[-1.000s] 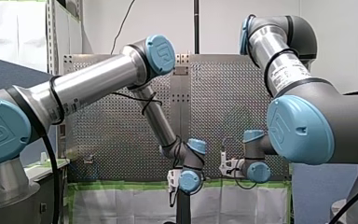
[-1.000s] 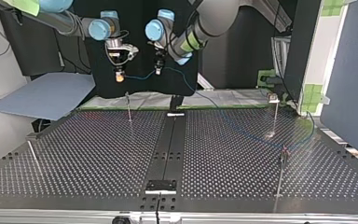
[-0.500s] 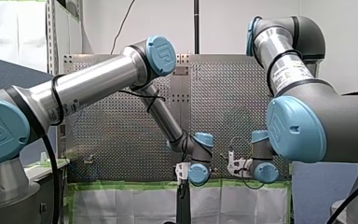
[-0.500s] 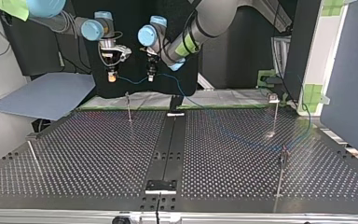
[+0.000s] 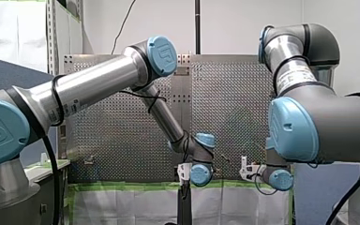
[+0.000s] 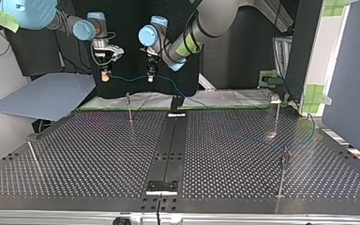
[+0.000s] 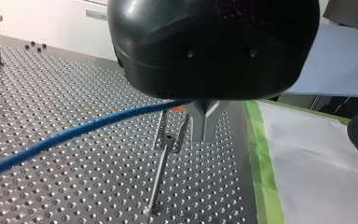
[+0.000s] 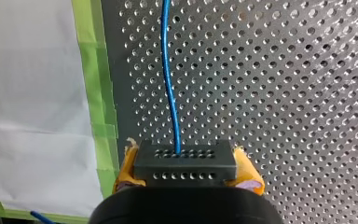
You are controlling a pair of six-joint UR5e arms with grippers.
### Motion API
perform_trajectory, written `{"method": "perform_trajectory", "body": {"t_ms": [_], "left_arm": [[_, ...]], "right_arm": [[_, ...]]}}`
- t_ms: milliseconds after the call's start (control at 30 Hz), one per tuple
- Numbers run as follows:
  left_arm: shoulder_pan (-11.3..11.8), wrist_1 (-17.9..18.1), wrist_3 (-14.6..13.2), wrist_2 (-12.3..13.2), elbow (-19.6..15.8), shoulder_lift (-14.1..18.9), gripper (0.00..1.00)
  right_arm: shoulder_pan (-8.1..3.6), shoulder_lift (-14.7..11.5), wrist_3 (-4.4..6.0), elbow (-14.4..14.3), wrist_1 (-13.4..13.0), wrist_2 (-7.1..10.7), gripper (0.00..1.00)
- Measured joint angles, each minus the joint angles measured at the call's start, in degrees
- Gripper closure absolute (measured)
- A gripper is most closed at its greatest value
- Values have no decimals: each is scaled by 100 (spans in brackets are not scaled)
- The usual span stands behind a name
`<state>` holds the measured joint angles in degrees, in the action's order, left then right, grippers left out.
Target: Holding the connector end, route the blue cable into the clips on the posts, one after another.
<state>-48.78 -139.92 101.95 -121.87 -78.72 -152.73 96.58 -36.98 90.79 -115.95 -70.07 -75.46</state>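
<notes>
Right claw (image 6: 105,76) leftward, top view, tight on connector (image 8: 185,161); left claw (image 7: 204,132) tight on cable (image 7: 74,133)

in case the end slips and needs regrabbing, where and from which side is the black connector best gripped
Pinch the connector across its two short ends, coming from the back, opposite the face where the cable leaves. It is a flat block, so a grip there likely sits flush; my right gripper holds it that way.
</notes>
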Motion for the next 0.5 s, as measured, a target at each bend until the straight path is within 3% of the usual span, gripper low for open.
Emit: {"method": "perform_trajectory", "body": {"t_ms": [267,500], "left_arm": [[-101,-117,-14,-38,371,-400,100],[-143,-103,-10,-215,715,-512,100]], "right_arm": [[-50,25,-203,112,70,279,100],[-48,23,-372,152,153,348,100]]}}
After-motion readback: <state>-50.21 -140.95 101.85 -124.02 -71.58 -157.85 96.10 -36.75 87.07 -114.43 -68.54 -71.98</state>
